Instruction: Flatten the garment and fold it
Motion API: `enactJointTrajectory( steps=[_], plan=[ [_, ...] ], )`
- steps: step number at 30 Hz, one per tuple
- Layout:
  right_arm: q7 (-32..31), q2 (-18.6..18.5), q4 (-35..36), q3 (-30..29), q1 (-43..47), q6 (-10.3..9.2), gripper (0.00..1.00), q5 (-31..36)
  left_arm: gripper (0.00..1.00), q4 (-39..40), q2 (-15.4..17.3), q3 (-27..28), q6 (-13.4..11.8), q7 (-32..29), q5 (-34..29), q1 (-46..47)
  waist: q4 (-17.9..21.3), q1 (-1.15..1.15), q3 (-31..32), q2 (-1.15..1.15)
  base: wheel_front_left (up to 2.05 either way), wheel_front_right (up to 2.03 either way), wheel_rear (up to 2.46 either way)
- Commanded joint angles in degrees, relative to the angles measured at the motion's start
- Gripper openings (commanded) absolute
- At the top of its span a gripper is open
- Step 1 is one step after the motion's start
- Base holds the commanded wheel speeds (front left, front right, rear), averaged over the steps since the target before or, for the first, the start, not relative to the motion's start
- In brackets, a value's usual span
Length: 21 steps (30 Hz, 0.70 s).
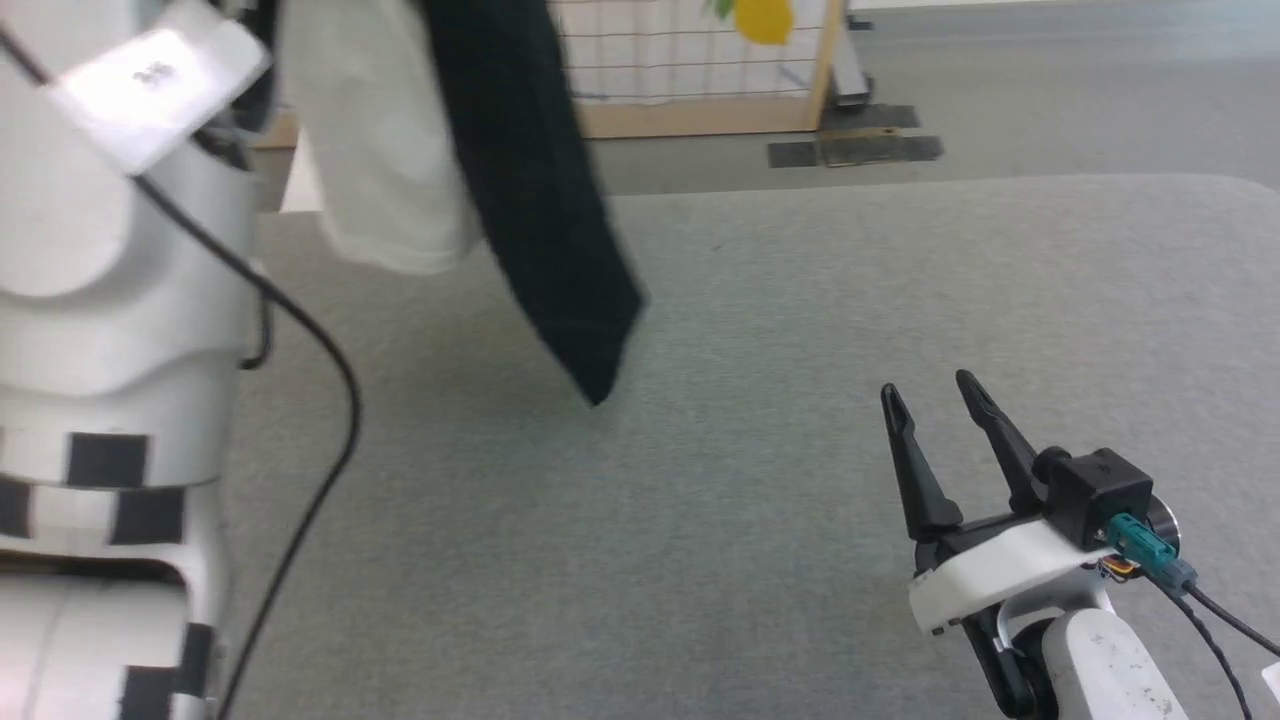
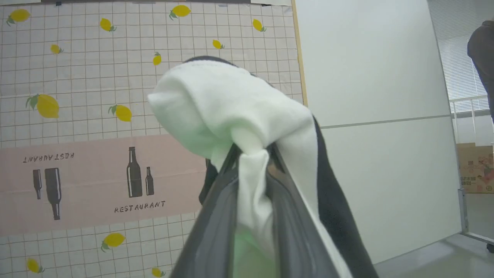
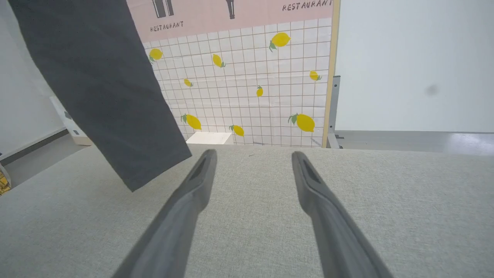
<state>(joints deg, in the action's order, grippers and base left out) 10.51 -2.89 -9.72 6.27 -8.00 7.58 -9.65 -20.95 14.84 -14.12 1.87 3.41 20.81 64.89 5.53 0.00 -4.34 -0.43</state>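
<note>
The garment (image 1: 450, 150), white with a black sleeve, hangs in the air above the far left of the grey table (image 1: 800, 300), its black tip dangling just over the surface. In the left wrist view my left gripper (image 2: 252, 152) is shut on a bunched white fold of the garment (image 2: 231, 108), black cloth draping down the right side. The black sleeve (image 3: 104, 85) also hangs at the upper left of the right wrist view. My right gripper (image 1: 930, 395) stands open at the near right over bare table, its fingers (image 3: 193, 185) wide apart and holding nothing.
My pale left arm (image 1: 110, 300) with its black cable fills the left side of the head view. Beyond the table's far edge stands a wood-framed screen (image 3: 247, 77) printed with lemons. A person's dark sleeve (image 2: 482, 50) shows at the far right of the left wrist view.
</note>
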Motion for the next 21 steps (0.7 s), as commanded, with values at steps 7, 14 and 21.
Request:
enactJointTrajectory(
  steps=[7,14,21],
  plan=[
    [-0.3,0.0,1.1,0.1,0.6,-0.09,1.00,-0.3,0.00,-0.4,-7.6,-3.6,1.5,-2.0,5.1,-3.8,6.4,0.00,-0.7,0.41,0.00,0.00,0.00],
    [0.2,0.0,1.2,0.5,-0.1,-0.09,1.00,-1.1,0.00,-5.6,-11.3,-9.0,1.8,-2.7,9.1,-11.9,9.5,0.00,-2.7,0.41,0.00,0.00,0.00],
    [0.8,0.0,0.5,0.5,-0.6,-0.09,1.00,-1.6,0.00,-16.8,-11.9,-18.0,1.6,-9.6,11.1,-20.4,11.6,0.00,-3.5,0.41,0.00,0.00,0.00]
  ],
)
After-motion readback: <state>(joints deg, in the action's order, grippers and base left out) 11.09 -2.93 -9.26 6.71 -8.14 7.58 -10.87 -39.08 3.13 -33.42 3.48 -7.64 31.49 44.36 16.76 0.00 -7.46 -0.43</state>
